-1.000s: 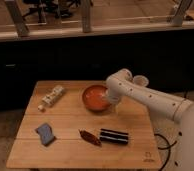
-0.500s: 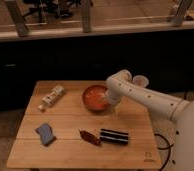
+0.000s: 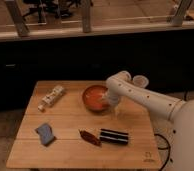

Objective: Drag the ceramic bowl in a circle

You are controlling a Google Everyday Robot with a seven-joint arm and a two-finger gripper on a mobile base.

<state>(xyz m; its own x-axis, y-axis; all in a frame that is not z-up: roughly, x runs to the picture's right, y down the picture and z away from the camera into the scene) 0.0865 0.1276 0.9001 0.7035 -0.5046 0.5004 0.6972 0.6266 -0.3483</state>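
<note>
1. Table (image 3: 70, 117): light wood, in front of a dark wall.
2. Bowl (image 3: 94, 98): orange-red, upright on the table, in the back half and slightly right of centre.
3. Arm (image 3: 145, 97): white, reaching in from the right.
4. Gripper (image 3: 113, 103): pointed down at the bowl's right rim, jaws spread wide. Contact with the rim cannot be determined.
5. Cup (image 3: 140, 80): white, translucent, behind the arm near the table's back right edge.
6. Pale roll (image 3: 51, 96): lying left of the bowl, well apart. Its label is illegible.
7. Blue sponge (image 3: 45, 133): front left.
8. Red packet (image 3: 90, 137) and dark bar (image 3: 114, 136): side by side, in front of the bowl. No text is readable.
9. Mark (image 3: 148, 155): small print at the front right corner, illegible.
</note>
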